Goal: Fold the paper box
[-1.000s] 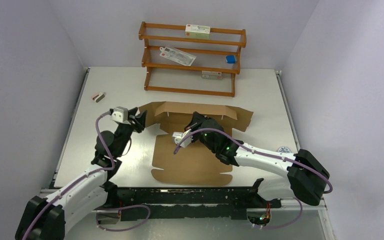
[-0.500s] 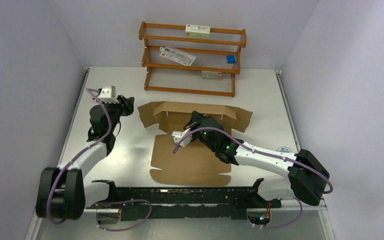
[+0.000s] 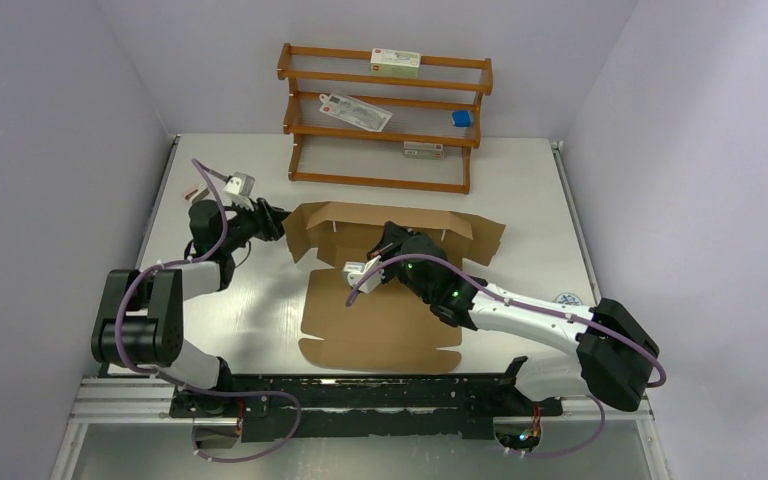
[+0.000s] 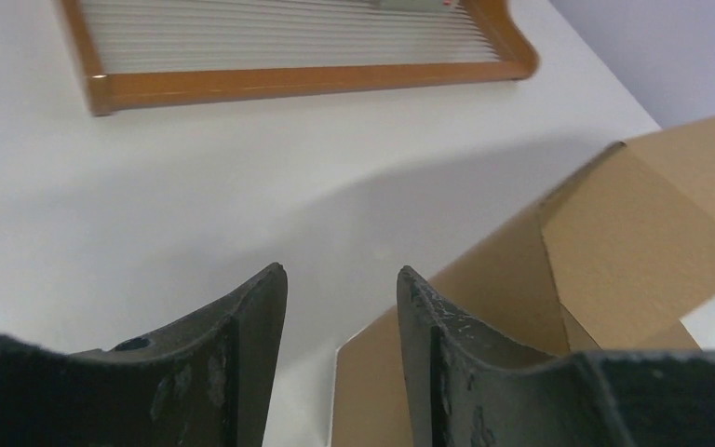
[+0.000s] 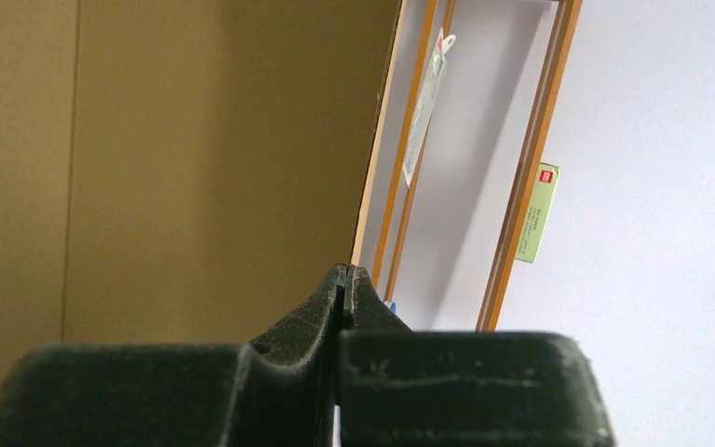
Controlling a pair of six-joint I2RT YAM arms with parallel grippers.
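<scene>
Wooden rack [image 3: 380, 182] — white carton [image 3: 396, 62] on top, blue block [image 3: 462, 118] lower.

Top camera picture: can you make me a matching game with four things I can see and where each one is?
Things:
1. paper box
2. wooden rack
3. blue block
4. flat white packet

Places and colours:
A. middle shelf, left part, lying askew
B. brown, in the middle of the table
C. orange-brown, standing at the back of the table
D. middle shelf, right end

Right pairs: 1-B, 2-C, 3-D, 4-A
</scene>
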